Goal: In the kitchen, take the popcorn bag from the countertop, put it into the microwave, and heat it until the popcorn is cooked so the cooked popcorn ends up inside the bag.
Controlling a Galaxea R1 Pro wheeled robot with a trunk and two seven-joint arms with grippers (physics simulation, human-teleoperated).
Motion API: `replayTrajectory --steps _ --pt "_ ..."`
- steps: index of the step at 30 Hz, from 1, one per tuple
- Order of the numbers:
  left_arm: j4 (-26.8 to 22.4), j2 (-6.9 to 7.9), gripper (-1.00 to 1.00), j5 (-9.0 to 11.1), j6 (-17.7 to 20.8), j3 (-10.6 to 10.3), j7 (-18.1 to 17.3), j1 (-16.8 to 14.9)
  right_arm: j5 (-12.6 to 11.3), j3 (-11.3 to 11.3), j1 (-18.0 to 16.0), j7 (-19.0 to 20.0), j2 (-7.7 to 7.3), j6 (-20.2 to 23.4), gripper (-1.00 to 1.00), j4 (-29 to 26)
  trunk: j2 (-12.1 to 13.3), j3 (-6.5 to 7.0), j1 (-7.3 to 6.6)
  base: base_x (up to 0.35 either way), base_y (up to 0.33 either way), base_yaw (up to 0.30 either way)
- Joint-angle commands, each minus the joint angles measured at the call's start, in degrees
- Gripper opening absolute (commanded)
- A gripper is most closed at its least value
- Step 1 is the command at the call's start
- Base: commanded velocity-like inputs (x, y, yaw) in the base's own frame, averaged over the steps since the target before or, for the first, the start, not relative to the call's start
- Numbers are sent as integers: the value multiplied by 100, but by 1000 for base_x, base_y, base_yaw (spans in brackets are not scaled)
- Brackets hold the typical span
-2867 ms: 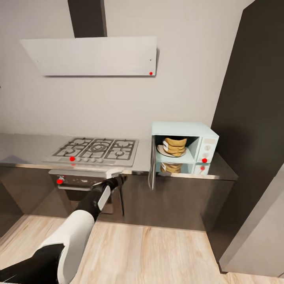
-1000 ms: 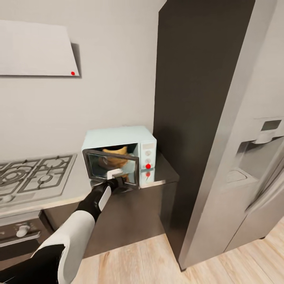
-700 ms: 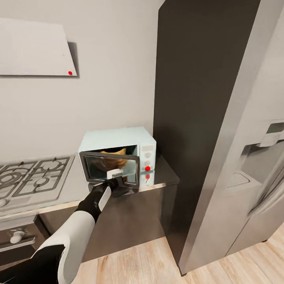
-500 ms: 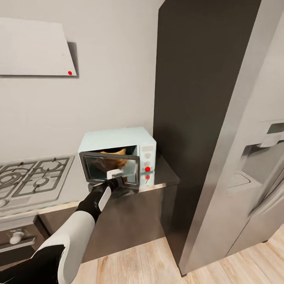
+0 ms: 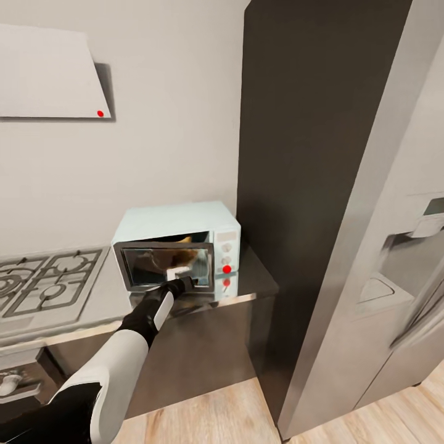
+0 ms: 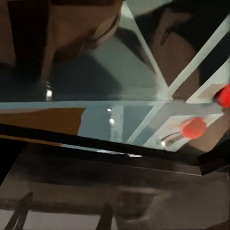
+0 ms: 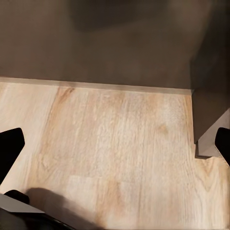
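Observation:
The pale mint-blue microwave (image 5: 185,219) stands on the grey countertop (image 5: 253,285) beside a tall dark cabinet. Its dark glass door (image 5: 161,264) is nearly shut, with a narrow gap at the top. The tan popcorn bag (image 5: 187,238) sits inside, seen over the door's top edge and through the glass as a tan shape (image 6: 72,28). My left gripper (image 5: 182,282) presses against the door's lower front, and its fingers look spread at the edges of the left wrist view. My right gripper (image 7: 115,143) hangs open over the wood floor, holding nothing.
The gas hob (image 5: 43,287) lies left of the microwave, under the white hood (image 5: 43,74). A steel fridge (image 5: 394,259) with a dispenser stands at the right. Red marks sit on the microwave's knobs (image 5: 227,269). Light wood floor (image 7: 120,143) runs below the dark cabinet fronts.
The view has swung right from the hob to the microwave. The microwave door has swung from wide open to nearly shut, with my left gripper against it.

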Motion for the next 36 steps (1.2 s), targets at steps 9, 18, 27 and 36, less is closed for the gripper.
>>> replayTrajectory --steps 9,18,27,36 --pt "-11 -7 100 51 39 29 -16 -3 -17 277 -51 12 -7 -8 100 52 -6 -7 3 26 -19 0" --pt "-16 -7 100 51 39 36 -9 6 -11 735 -245 13 -8 -13 100 428 -6 -7 3 98 -23 0" --pt "-20 -7 100 52 39 36 -7 6 -11 741 -248 12 -8 -13 100 436 -6 -7 3 133 0 0" --pt "-20 -7 100 50 39 36 -12 6 -11 742 -248 9 -8 -13 100 436 -6 -7 3 18 0 0"
